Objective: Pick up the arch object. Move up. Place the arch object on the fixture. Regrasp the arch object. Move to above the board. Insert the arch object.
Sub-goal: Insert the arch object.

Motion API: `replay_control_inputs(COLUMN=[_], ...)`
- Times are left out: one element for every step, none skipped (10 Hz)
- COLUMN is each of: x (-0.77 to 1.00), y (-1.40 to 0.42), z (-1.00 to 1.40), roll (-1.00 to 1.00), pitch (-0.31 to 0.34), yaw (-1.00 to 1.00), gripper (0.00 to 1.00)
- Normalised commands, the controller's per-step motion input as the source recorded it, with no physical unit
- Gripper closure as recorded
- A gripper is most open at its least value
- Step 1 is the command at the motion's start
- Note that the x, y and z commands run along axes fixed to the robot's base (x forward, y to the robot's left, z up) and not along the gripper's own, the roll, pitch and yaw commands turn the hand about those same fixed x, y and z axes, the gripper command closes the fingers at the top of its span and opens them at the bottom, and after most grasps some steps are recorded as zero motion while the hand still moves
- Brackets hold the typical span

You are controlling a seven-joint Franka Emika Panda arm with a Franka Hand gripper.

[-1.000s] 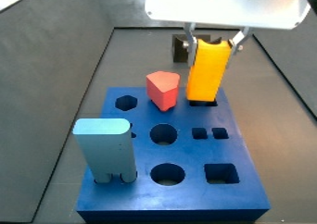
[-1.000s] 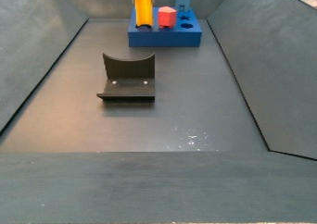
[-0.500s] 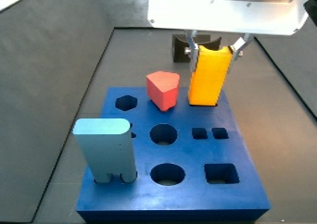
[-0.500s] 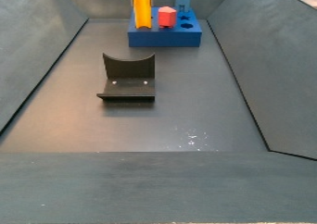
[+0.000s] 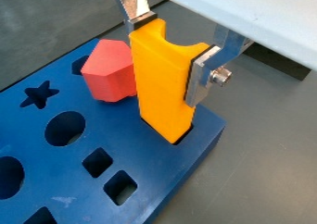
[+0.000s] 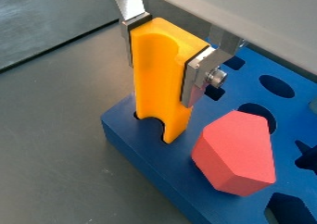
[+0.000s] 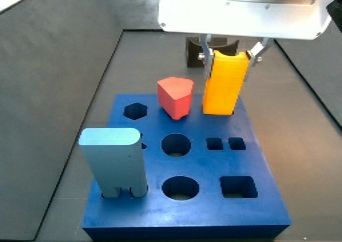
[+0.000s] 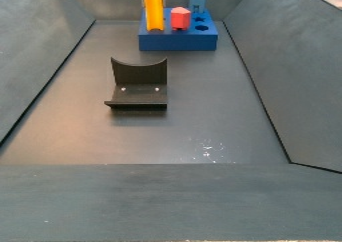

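The gripper [image 5: 170,44] is clamped on the arch object [image 5: 165,80]: silver fingers [image 6: 198,72] pinch its upper part on both flat sides. The piece hangs upright, its groove running top to bottom, at the board [image 5: 56,177] corner nearest the red prism peg [image 5: 107,69]. My read is that this pose lines it up with the arch hole for insertion.

In both wrist views the lower end is at the board top beside the peg. The notch [image 6: 160,125] shows in both of them. Whether the lower end is already in the hole, I can't tell.

A side view [image 7: 223,81] adds the light-blue block [image 7: 112,162] standing at the board corner farthest from the gripper. Another side view shows the fixture [image 8: 136,83] empty, well apart from the board [image 8: 181,37].
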Motion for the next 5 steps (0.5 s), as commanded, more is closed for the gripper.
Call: replay_control_inputs(x=[0.06, 0.05, 0.0, -0.03, -0.04], y=[-0.01, 0.0, 0.0, -0.02, -0.05], z=[-0.57, -0.53, -0.46, -0.33, -0.29], roll=[0.14, 0.2, 0.3, 0.38, 0.34], pitch=[-0.046, -0.029, -0.077, -0.064, -0.066], yaw=[-0.03, 0.0, 0.32, 0.37, 0.33], gripper=[1.0, 1.0, 1.0, 1.0, 1.0])
